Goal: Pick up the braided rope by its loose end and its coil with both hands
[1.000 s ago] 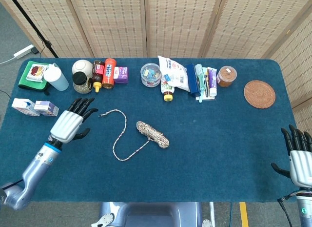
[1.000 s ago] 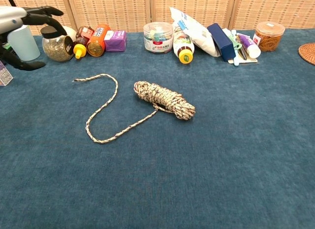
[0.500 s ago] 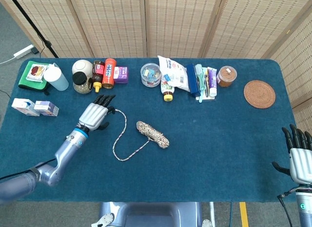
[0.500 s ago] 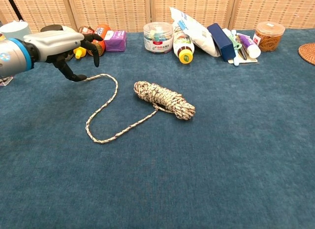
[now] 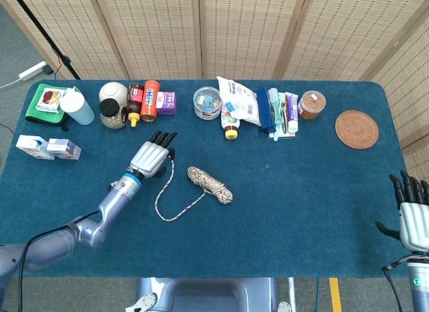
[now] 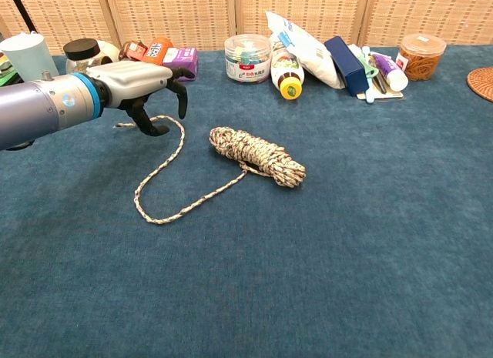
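Note:
The braided rope lies on the blue table. Its coil (image 5: 210, 184) (image 6: 258, 155) sits mid-table, and a loose strand (image 5: 166, 191) (image 6: 162, 170) curves left and back up to the free end (image 6: 123, 125). My left hand (image 5: 151, 157) (image 6: 142, 81) hovers over that free end, palm down, fingers apart and curled downward, holding nothing. In the head view the hand hides the rope's end. My right hand (image 5: 412, 215) stays at the table's near right corner, fingers pointing forward and spread, far from the coil.
A row of bottles, jars and packets (image 5: 228, 104) lines the table's far edge. A plastic cup (image 5: 77, 105) and small boxes (image 5: 48, 148) sit at the left, and a woven coaster (image 5: 356, 129) lies at the far right.
My left hand has moved right from the table's left side to above the rope's free end. The rope and the right hand have stayed where they were.

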### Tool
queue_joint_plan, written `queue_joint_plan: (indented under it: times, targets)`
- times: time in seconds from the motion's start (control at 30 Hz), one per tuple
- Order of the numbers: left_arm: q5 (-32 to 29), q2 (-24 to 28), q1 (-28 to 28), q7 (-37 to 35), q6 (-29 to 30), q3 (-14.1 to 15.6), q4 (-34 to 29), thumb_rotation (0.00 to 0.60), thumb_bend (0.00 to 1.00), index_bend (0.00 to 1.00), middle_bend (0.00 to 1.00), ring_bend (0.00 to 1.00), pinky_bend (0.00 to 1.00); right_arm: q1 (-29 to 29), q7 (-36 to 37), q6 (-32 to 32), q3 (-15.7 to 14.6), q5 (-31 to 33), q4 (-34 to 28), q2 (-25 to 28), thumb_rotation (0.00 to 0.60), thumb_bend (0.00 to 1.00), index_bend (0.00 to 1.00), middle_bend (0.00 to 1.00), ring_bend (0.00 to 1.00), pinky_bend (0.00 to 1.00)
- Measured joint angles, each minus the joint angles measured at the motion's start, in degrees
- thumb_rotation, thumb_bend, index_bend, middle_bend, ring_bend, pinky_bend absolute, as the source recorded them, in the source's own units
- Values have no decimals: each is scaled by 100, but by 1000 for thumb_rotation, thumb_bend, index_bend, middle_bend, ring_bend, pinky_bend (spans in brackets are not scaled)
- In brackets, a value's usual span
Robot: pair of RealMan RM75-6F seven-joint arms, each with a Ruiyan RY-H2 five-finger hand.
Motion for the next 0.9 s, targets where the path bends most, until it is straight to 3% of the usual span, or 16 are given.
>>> queue_joint_plan:
  times: [0.57,0.9]
  targets:
    - [-54,-409,-178,201,53,160,540,600,346,424,0,0,0,-1,4,16,3,24,2,9,600,0,0,0,0,0]
    - [96,-605,-226,-64,61,243,886,600,347,439,0,0,0,7,19,6,10,48,24,12,600,0,0,0,0,0]
